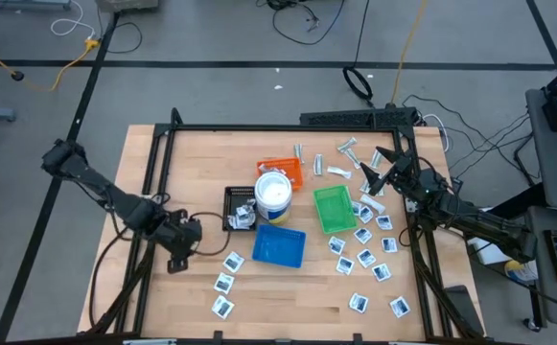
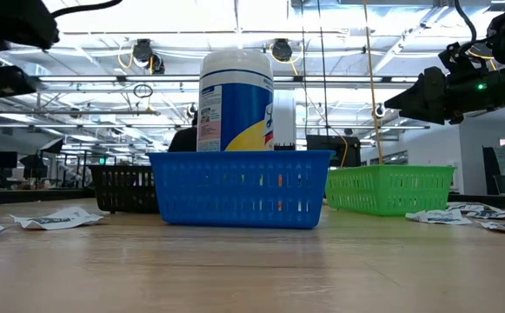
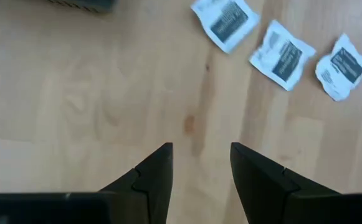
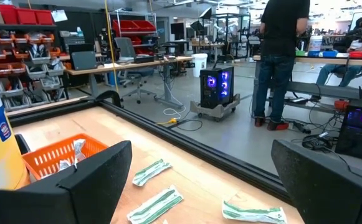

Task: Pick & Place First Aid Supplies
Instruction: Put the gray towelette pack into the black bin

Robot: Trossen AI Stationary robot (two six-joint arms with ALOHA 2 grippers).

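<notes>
The supplies are white square packets and pale wrapped strips, all lying flat. Three packets lie near the table's front, and they show in the left wrist view. Several more packets are scattered on the right. Strips lie by the far edge, also seen from the right wrist. My left gripper hangs open over bare wood, left of the three packets. My right gripper is open wide above the strips, raised off the table.
In the table's middle stand an orange tray with a strip in it, a black tray holding some white packets, a green tray, a blue tray and a white tub. A person stands beyond the table.
</notes>
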